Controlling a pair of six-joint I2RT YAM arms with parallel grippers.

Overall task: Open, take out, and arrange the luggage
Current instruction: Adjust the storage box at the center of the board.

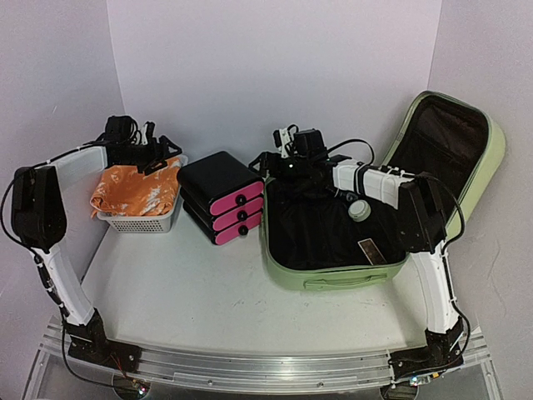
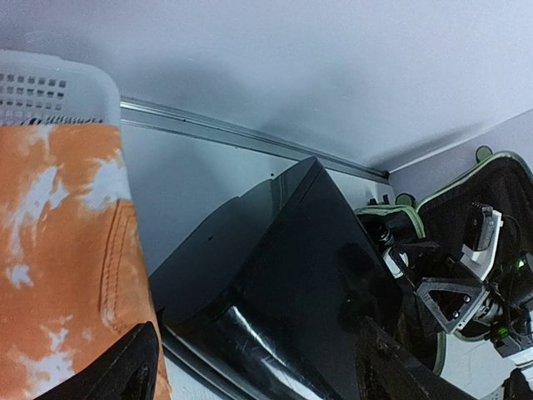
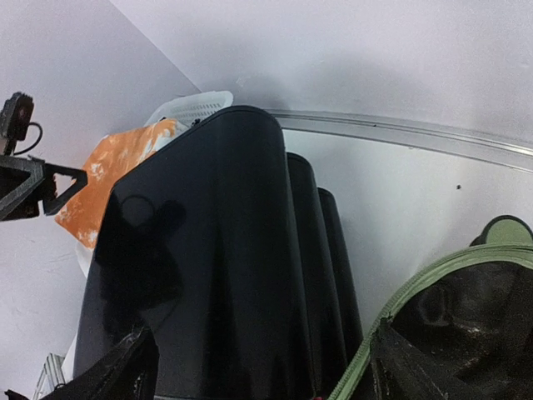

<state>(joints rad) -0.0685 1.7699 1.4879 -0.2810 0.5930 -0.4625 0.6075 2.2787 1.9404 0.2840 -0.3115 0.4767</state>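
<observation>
Left tool (image 2: 258, 372) and right tool (image 3: 262, 375) gape empty; the luggage (image 1: 333, 280) looks stiff, bulky and slick, best held by its rim.

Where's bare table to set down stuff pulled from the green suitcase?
Best: the wide bare white tabletop in front of the white perforated basket and the black drawer box with pink fronts, left of the light-green hard-shell suitcase. Crowded: box and suitcase leave only a slim gap; orange cloth fills the basket.
</observation>
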